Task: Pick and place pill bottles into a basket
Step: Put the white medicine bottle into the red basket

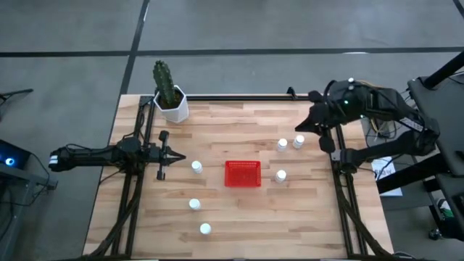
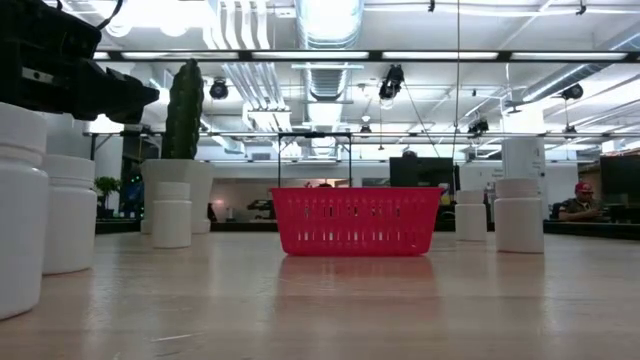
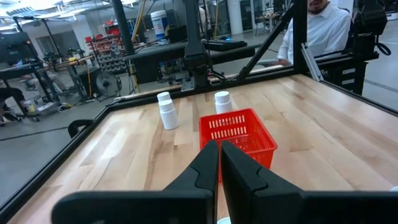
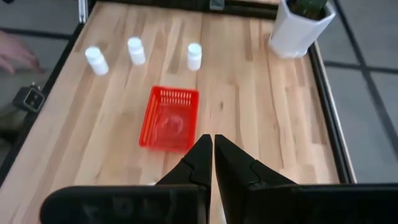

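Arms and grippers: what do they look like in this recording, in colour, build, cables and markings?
Both arms are dark, almost black, with slim jointed links. The left gripper and right gripper each end in two tapered black fingers. The right arm carries bundled cables and a small green light near its wrist. No readable markings show.

In the low view, two small white round-capped pill bottles [image 2: 20, 210] at the left edge are cut off. The tall green cactus in its white pot [image 2: 181, 150] hides partly behind another bottle. In the left wrist view, a person in a white shirt [image 3: 317, 31] is cut off at the top.
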Motion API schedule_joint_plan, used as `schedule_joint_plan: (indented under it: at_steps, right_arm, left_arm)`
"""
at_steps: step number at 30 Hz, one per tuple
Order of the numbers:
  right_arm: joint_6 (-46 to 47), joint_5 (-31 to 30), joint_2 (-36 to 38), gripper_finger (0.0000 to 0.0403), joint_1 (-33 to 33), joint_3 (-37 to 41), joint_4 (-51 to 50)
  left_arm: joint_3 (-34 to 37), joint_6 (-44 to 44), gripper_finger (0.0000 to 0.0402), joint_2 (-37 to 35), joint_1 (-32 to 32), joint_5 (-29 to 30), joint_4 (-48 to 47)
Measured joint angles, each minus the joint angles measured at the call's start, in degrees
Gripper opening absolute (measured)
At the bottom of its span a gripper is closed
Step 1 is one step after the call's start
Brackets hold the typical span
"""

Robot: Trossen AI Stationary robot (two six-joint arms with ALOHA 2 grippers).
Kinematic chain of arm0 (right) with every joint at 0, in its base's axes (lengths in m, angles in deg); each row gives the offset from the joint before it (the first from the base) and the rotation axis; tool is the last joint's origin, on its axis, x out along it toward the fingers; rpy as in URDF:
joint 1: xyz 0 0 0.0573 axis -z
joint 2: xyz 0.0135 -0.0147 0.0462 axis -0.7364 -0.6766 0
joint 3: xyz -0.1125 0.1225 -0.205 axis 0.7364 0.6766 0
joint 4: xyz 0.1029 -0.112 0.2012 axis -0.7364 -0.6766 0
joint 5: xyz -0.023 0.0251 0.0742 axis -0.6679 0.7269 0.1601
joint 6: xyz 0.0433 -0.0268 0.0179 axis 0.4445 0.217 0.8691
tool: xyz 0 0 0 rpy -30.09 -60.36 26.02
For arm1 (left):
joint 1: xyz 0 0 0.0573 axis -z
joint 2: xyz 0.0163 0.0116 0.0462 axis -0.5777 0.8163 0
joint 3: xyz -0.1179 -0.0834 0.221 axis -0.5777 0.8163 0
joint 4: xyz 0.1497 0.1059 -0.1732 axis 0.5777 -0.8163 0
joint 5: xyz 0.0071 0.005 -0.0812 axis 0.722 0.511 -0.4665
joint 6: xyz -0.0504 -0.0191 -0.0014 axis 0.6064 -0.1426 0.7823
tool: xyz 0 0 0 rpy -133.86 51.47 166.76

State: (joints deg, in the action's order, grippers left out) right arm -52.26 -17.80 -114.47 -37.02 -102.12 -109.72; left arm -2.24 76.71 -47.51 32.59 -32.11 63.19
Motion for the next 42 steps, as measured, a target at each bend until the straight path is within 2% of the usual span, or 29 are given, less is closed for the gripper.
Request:
schedule_joint_plan:
  at_steps: [9, 17, 27, 37, 42]
  right_arm:
    - [-7.67, 0.12, -6.70, 0.0009, -0.03, -6.53, -11.32]
    - [-10.25, 0.48, -11.00, 0.0009, -0.87, -6.30, -16.10]
    - [-10.37, 0.63, -15.83, 0.0009, -9.19, -6.03, -17.03]
    - [-5.35, -0.22, -19.21, 0.0009, -16.20, -6.03, -16.78]
    - [-4.91, -3.25, -20.88, 0.0009, -19.03, -6.01, -16.95]
  left_arm:
    - [-0.01, 0.01, 0.0000, 0.02, 0.00, 0.00, -0.02]
    - [0.00, 0.00, 0.0000, 0.00, -0.01, 0.00, -0.02]
    - [0.00, 0.01, 0.0000, 0.00, 0.00, -0.01, 0.00]
    - [0.00, 0.01, 0.0000, 0.00, 0.00, -0.01, 0.00]
    - [0.00, 0.01, 0.0000, 0.01, 0.00, 0.00, -0.01]
